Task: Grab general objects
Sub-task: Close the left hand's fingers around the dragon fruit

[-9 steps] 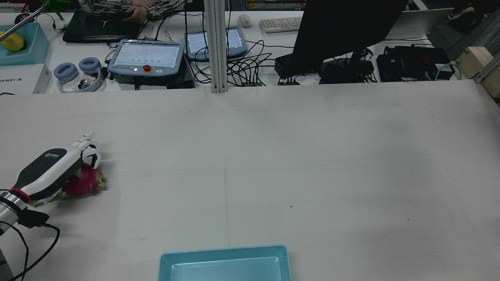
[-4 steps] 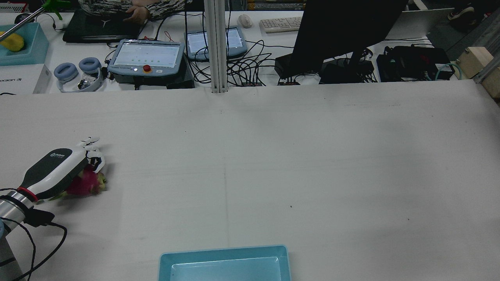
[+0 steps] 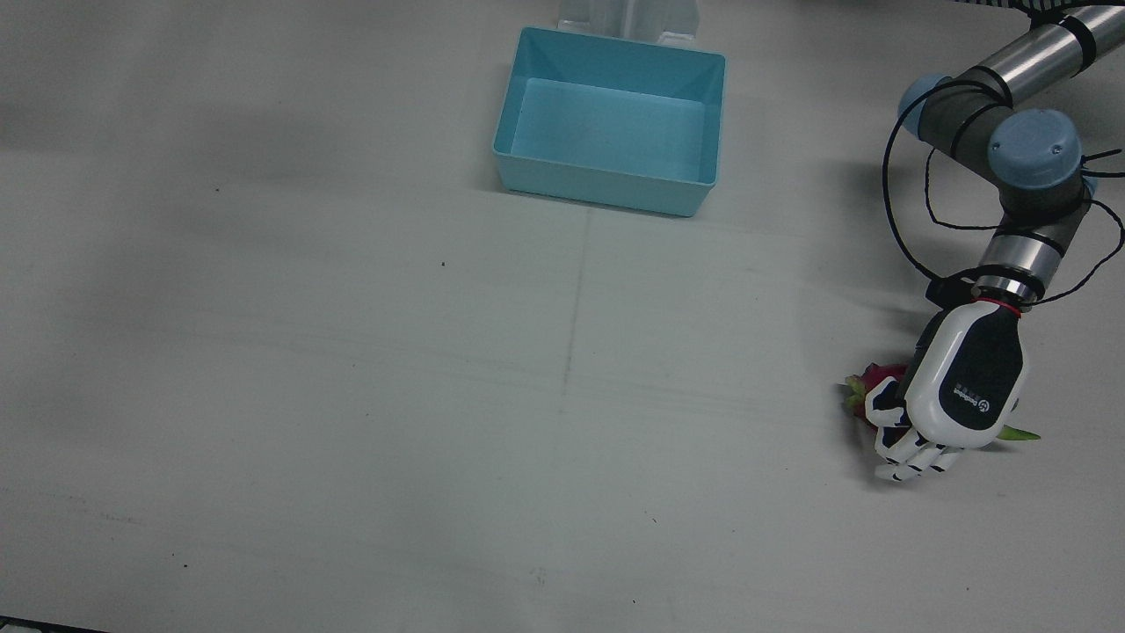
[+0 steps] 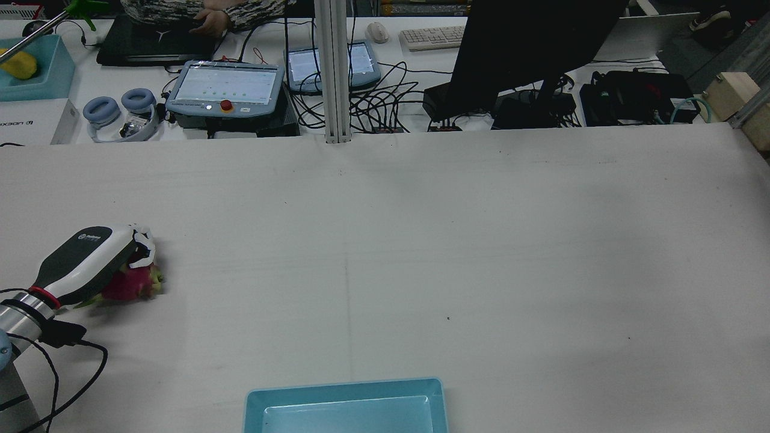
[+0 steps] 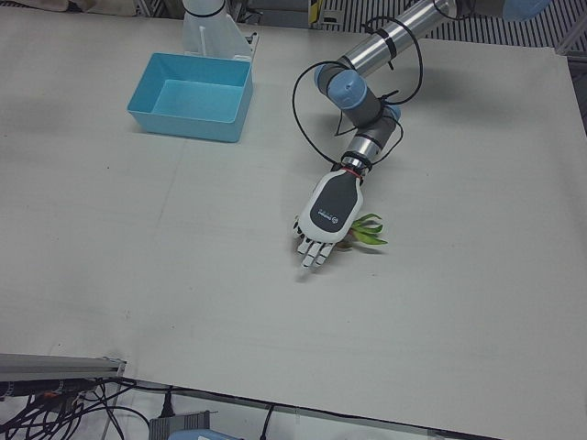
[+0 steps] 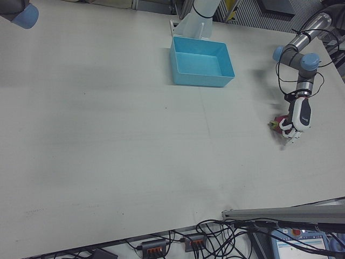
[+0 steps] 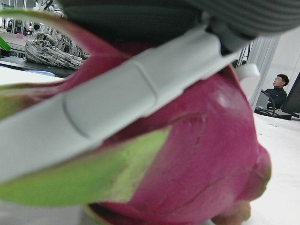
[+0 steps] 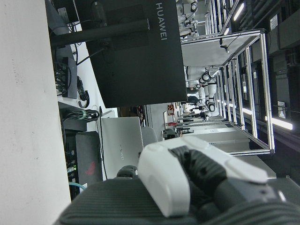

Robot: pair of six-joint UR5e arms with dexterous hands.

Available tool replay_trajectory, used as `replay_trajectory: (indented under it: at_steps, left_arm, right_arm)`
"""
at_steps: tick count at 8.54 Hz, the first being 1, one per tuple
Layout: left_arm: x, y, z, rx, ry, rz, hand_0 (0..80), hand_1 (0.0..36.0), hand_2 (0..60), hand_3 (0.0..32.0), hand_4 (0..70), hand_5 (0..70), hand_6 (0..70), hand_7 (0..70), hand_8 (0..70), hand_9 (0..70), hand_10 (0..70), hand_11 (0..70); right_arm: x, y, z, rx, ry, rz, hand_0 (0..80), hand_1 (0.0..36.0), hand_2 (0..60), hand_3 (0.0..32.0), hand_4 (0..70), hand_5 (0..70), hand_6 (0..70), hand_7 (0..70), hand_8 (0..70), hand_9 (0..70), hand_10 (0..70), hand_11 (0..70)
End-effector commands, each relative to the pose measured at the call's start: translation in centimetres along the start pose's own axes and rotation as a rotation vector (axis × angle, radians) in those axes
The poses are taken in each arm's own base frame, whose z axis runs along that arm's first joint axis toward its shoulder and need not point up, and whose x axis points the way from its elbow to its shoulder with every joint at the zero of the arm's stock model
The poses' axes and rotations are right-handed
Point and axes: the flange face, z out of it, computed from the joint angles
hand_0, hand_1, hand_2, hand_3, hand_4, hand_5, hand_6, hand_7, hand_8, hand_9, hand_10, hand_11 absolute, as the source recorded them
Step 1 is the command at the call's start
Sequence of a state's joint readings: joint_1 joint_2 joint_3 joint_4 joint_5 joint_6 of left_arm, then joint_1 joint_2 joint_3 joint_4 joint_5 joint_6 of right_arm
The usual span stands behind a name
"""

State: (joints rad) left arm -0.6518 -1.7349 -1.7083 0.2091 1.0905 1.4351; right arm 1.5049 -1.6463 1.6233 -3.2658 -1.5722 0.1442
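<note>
A pink dragon fruit (image 4: 137, 284) with green leaf tips lies on the white table at the far left of the rear view. It also shows in the front view (image 3: 872, 380), left-front view (image 5: 369, 231) and right-front view (image 6: 278, 123). My left hand (image 4: 90, 255) lies over it, palm down, with the fingers curled around it; the hand also shows in three more views (image 3: 960, 387) (image 5: 328, 213) (image 6: 299, 115). In the left hand view a white finger (image 7: 117, 98) presses across the fruit (image 7: 211, 154). My right hand (image 8: 187, 183) shows only in its own view, off the table.
A light blue bin (image 3: 606, 189) stands at the table's middle on the robot's side, also in the rear view (image 4: 343, 390). Behind the far edge are a monitor (image 4: 529, 54), tablets, cables and a metal post (image 4: 332, 72).
My left hand has stayed over the dragon fruit and its fingers, spread a second ago, have curled down around it. The fruit has stayed in place.
</note>
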Motion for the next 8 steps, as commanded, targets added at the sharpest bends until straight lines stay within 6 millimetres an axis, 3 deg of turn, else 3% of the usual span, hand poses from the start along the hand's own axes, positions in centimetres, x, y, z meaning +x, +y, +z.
replay_trajectory:
  at_steps: [1, 2, 5, 8]
  left_arm:
    - [0.1, -0.1, 0.0, 0.012, 0.001, 0.001, 80.0, 36.0, 60.0, 0.0, 70.0, 70.0, 70.0, 70.0, 60.3, 70.0, 70.0, 70.0]
    - [0.2, -0.1, 0.0, 0.012, 0.003, 0.000, 80.0, 36.0, 60.0, 0.0, 70.0, 70.0, 70.0, 70.0, 70.0, 70.0, 70.0, 70.0]
    - [0.6, -0.1, 0.0, 0.008, -0.005, -0.004, 80.0, 36.0, 60.0, 0.0, 70.0, 70.0, 70.0, 70.0, 70.0, 70.0, 70.0, 70.0]
    - [5.2, -0.4, -1.3, -0.009, -0.003, -0.013, 80.0, 36.0, 60.0, 0.0, 70.0, 70.0, 70.0, 70.0, 70.0, 70.0, 70.0, 70.0]
  right_arm:
    - [0.0, 0.1, 0.0, -0.002, 0.000, 0.000, 0.0, 0.0, 0.0, 0.0, 0.0, 0.0, 0.0, 0.0, 0.0, 0.0, 0.0, 0.0]
    - [0.0, 0.1, 0.0, -0.002, 0.000, 0.000, 0.0, 0.0, 0.0, 0.0, 0.0, 0.0, 0.0, 0.0, 0.0, 0.0, 0.0, 0.0]
    - [0.0, 0.1, 0.0, -0.002, 0.000, 0.000, 0.0, 0.0, 0.0, 0.0, 0.0, 0.0, 0.0, 0.0, 0.0, 0.0, 0.0, 0.0]
    - [0.0, 0.1, 0.0, -0.002, 0.000, 0.000, 0.0, 0.0, 0.0, 0.0, 0.0, 0.0, 0.0, 0.0, 0.0, 0.0, 0.0, 0.0]
